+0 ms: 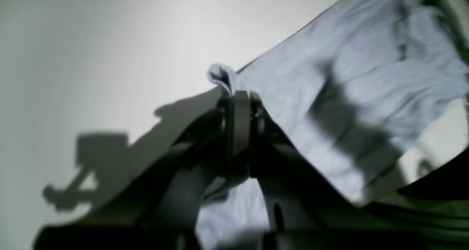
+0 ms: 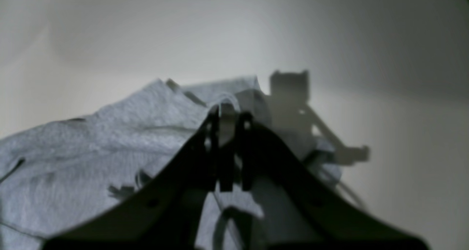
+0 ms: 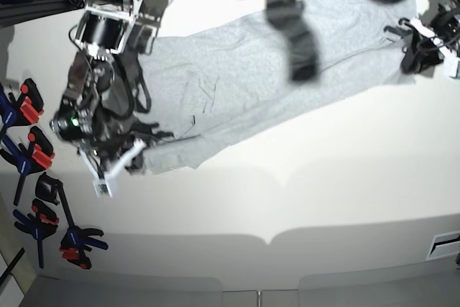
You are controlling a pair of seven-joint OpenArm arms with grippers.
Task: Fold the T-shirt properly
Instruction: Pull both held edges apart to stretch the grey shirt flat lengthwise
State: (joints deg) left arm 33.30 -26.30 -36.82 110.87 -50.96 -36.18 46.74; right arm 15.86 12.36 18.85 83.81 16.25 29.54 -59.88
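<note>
**Both grippers pinch the shirt**

Clamps (image 3: 36,177) lie at the near left edge of the white table (image 3: 323,177). The right gripper (image 3: 136,154) is closed on a corner of the T-shirt (image 3: 244,84), stretched across the far side. The left gripper (image 3: 415,55) pinches its other end.
</note>
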